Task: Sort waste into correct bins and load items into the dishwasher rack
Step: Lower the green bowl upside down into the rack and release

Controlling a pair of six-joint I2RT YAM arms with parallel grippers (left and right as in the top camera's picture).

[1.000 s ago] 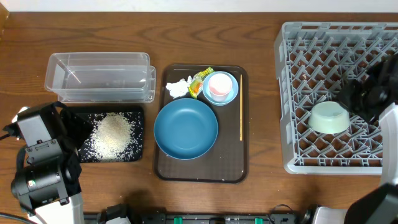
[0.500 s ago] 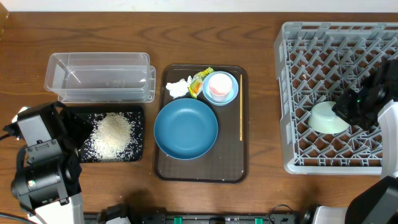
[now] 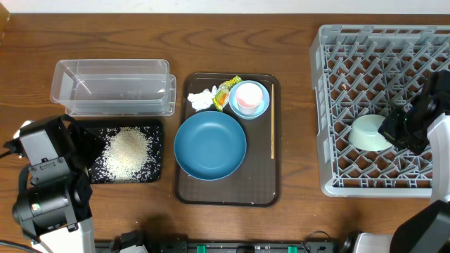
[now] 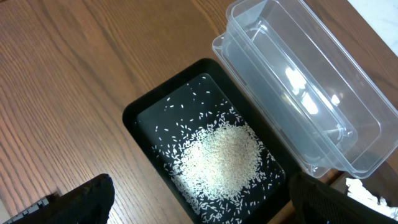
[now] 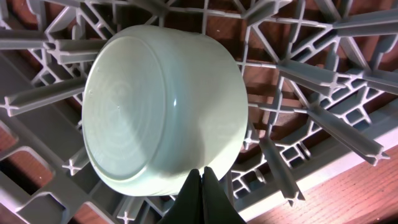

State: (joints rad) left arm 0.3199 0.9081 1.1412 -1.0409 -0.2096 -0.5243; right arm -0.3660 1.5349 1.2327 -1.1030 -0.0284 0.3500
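One mint-green bowl [image 3: 369,132] racked; right end effector [image 5: 200,180] pinched shut beside it.
Next, likely: back off, open, fetch the dark-blue dish [image 3: 210,145].

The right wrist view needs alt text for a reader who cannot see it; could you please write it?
A mint-green bowl rests tilted among the grey pegs of the dishwasher rack, its underside toward the camera. The right gripper, shut, points at the bowl's lower wall from the bottom edge; brown wood shows through the lattice.
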